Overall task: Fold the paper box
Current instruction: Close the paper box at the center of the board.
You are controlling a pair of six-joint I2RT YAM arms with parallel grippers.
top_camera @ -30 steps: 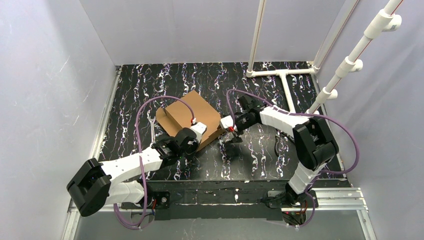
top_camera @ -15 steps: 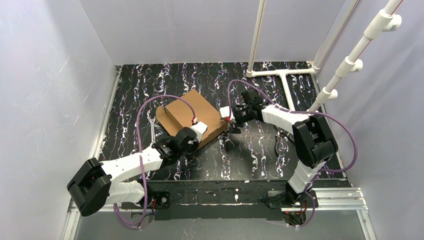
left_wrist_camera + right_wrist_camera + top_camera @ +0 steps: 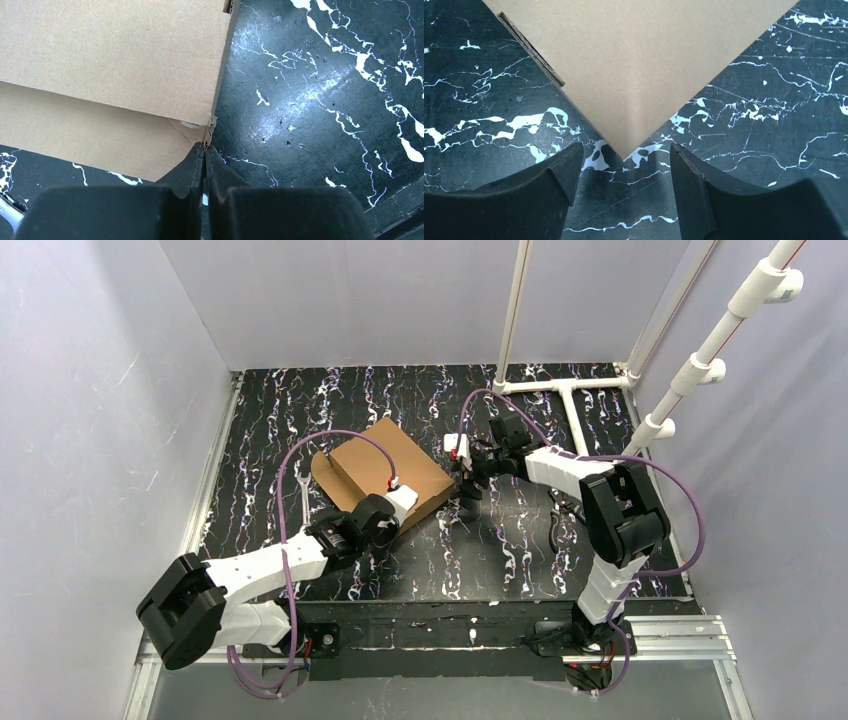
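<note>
Between the spread jaws of the right gripper (image 3: 624, 152), one paper box (image 3: 639, 60) corner is framed, ungripped. The left gripper (image 3: 205, 152) is clenched against another corner

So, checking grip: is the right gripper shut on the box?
No, the right gripper is open, its fingers clear of the paper box.

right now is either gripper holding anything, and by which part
Right gripper is open at a paper box corner, gripping nothing. Left gripper is shut at another corner; hold unclear.
</note>
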